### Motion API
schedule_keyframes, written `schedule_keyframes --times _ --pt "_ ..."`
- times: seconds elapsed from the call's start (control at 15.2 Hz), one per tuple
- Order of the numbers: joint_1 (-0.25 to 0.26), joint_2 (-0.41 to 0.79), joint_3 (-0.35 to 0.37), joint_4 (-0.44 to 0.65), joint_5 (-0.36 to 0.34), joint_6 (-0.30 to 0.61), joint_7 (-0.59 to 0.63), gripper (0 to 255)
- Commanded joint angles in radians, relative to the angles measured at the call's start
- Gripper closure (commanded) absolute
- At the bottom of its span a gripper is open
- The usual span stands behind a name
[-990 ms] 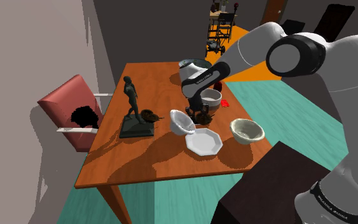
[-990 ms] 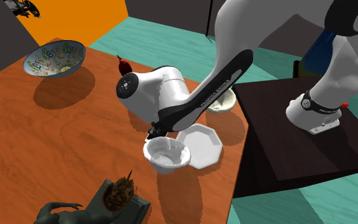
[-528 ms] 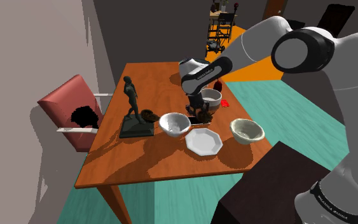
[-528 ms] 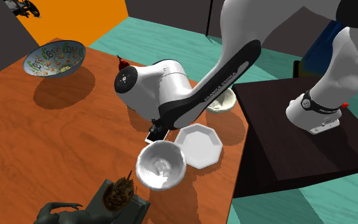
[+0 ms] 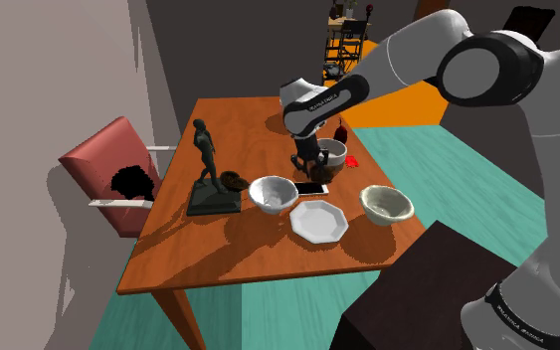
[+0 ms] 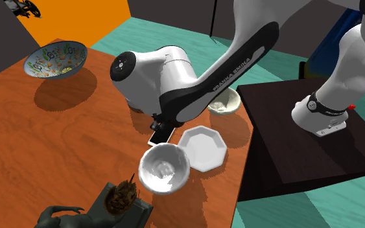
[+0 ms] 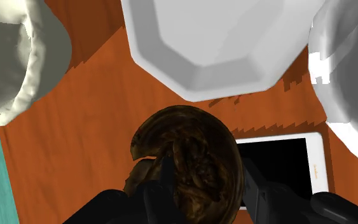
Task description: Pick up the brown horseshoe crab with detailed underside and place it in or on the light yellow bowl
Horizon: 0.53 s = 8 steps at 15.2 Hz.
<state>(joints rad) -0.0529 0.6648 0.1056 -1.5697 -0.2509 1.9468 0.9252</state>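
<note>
My gripper [image 7: 206, 191] is shut on a brown horseshoe crab [image 7: 190, 156], which is clasped between both fingers with its ribbed underside showing. In the shoulder view the gripper [image 5: 307, 164] hangs a little above the wooden table, over a flat phone [image 5: 312, 188]. The light yellow bowl [image 5: 386, 204] stands upright near the table edge closest to the stand, to the shoulder view's right of the gripper. That bowl [image 6: 225, 103] is partly hidden behind the arm in the second exterior view, and its rim [image 7: 12, 57] shows beside the crab.
A white octagonal plate [image 5: 319, 220] and a white bowl [image 5: 273, 192] lie close below the gripper. A second brown crab [image 5: 233, 181] sits by a dark statue [image 5: 206, 159]. Another white bowl [image 5: 331, 151] and a patterned bowl [image 6: 56, 59] stand farther back.
The white bowl, tipped on its side a second ago, has settled upright. The gripper has risen off the table with the crab in it.
</note>
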Motion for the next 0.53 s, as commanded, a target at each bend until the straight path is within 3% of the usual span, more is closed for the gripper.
schedule_keyframes --times 0.0,0.46 --pt "0.000 -0.015 0.002 0.006 0.003 -0.020 -0.004 255" --pt "-0.001 -0.064 0.006 0.023 0.012 -0.086 -0.017 255"
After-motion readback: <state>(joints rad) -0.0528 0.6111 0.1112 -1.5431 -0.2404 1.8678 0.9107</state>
